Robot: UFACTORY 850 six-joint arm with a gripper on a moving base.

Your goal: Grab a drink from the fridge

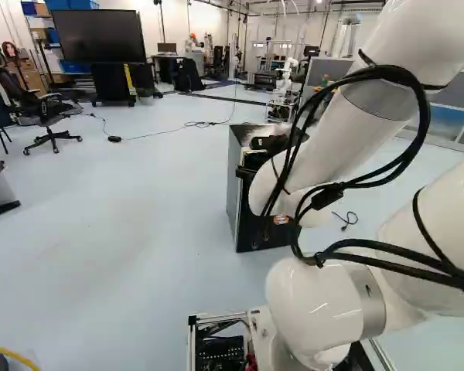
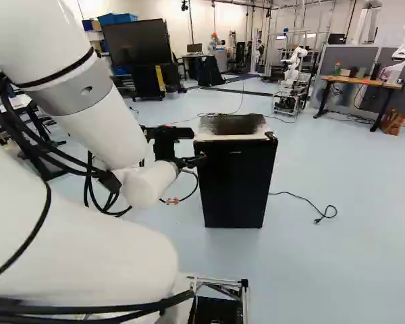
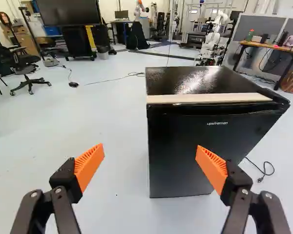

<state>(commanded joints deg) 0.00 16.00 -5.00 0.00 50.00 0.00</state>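
Hand (image 2: pixel 198 146): fingers spread wide, fridge ahead and rightward
Fridge (image 3: pixel 185 170): door closed, contents hidden; a lower corner is lost behind a finger
Arm (image 1: pixel 325 151): covers much of the fridge in the left base view
Cord (image 3: pixel 266 170): right of the fridge, partly hidden

Your smooth, glossy white rounded arm (image 1: pixel 332 147) carries a wide grey band (image 2: pixel 71 98) with a small dark oval mark, and a silver-grey ring (image 1: pixel 370 297) circles a lower joint. The big joints have domed white housings (image 1: pixel 298 297). Thick black cables (image 1: pixel 421 116) loop along the outside, gathered by a chunky black block (image 1: pixel 327 197) and thin black straps (image 1: pixel 420 220). Your black two-fingered pincer (image 2: pixel 196 145) has silver screws (image 3: pixel 58 190) at its knuckles and ribbed, wedge-shaped orange pads (image 3: pixel 90 165). Your base has a silver metal frame (image 1: pixel 216 315), with dark electronics (image 1: pixel 220 352) and red wires (image 1: pixel 251 362) inside
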